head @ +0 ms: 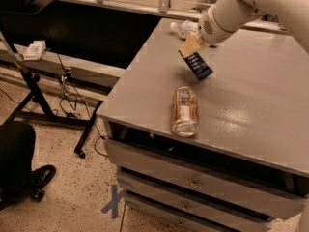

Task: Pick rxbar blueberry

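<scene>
Rxbar blueberry (198,65) sat in the upper middle of the frame, a dark navy wrapper tilted with its upper end caught in the pincer (190,46) and its lower end pointing down and to the right. The pincer, at the end of the white arm (241,6) reaching in from the upper right, was closed narrowly on that upper end. The bar appeared to hang just above the grey worktop (256,105) and not to lie flat on it, though whether its lower corner touched the surface could not be told.

The can (185,111) lay on its side below the bar, near the front edge and apart from it. The bottle (185,28) lay at the far edge, just beside the arm.

The step in hand looked like the lift after the grasp. The next move seemed to call for a steady straight rise with the grip held firm, since the bar was held by one end only and could pivot or slip.
</scene>
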Robot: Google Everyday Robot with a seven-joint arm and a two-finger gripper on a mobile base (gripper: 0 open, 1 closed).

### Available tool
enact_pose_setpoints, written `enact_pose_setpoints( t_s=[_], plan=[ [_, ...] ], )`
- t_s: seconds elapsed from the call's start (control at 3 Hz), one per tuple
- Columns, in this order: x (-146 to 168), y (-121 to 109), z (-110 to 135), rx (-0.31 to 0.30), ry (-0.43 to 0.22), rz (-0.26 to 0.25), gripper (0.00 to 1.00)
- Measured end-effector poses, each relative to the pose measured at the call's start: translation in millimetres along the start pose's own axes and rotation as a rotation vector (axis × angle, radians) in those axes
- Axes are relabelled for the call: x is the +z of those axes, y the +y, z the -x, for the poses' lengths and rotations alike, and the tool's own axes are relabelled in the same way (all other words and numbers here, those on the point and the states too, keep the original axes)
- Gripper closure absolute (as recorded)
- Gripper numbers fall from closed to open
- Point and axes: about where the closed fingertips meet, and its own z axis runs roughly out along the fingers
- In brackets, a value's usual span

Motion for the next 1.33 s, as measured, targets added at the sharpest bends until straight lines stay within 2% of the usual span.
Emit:
enact_pose_setpoints(
  t_s=[0.33,0.67,1.0,1.33],
  plan=[
    [-11,6,15,-0.031,-0.068,0.022,1.00],
    [-24,3,20,-0.046,-0.167,0.063,1.00],
    [-39,-8,13,-0.058,-0.290,0.126,1.00],
    [-61,-18,1,-0.099,-0.417,0.209,1.00]
  ],
)
